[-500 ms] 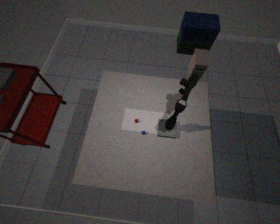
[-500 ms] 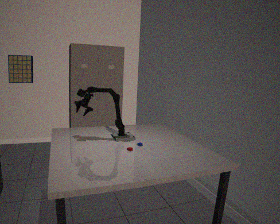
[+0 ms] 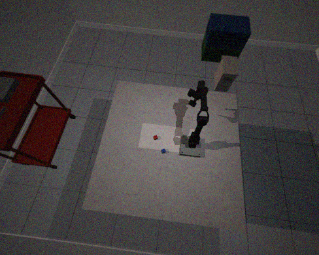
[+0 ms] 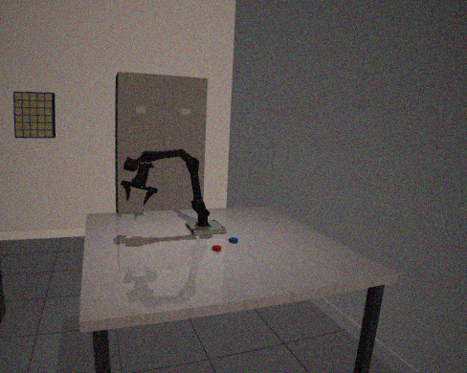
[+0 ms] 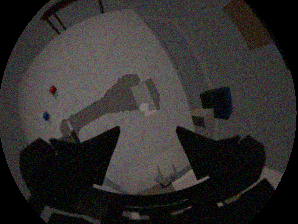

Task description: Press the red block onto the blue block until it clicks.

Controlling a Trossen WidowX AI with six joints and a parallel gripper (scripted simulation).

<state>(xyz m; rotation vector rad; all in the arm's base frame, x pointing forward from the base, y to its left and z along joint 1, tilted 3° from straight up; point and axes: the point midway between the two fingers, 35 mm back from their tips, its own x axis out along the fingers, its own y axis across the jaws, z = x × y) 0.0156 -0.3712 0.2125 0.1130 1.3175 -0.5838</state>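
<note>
Pincer [image 3: 190, 99] [image 4: 137, 201] [image 5: 148, 129] hangs spread, holding nothing, above the tabletop [image 3: 120, 183] [image 4: 272, 268] [image 5: 120, 35] by its far edge in the top view; red block [image 3: 155, 137] [image 4: 216, 248] [image 5: 53, 89] lies inward, toward the left edge.

Colours and patterns noted: red block [image 3: 155, 137] [image 4: 216, 248] [image 5: 53, 90], blue block [image 3: 163, 151] [image 4: 233, 240] [image 5: 46, 116].
Black tool [image 3: 197, 95] [image 4: 137, 201] [image 5: 148, 129]; pale surface [image 3: 146, 186] [image 4: 272, 268] [image 5: 80, 65]; wall panel [image 4: 33, 115] yellow, gridded in blue.

We are seeing 1 smooth, glossy tabletop [image 3: 136, 186] [image 4: 272, 268] [image 5: 100, 55] giving back a blurred reflection in the exterior view. We are finding the wall [image 4: 358, 120] looking matt, and the arm [image 3: 202, 119] [image 4: 195, 179] looking dark, its exact material staying unclear to us.
</note>
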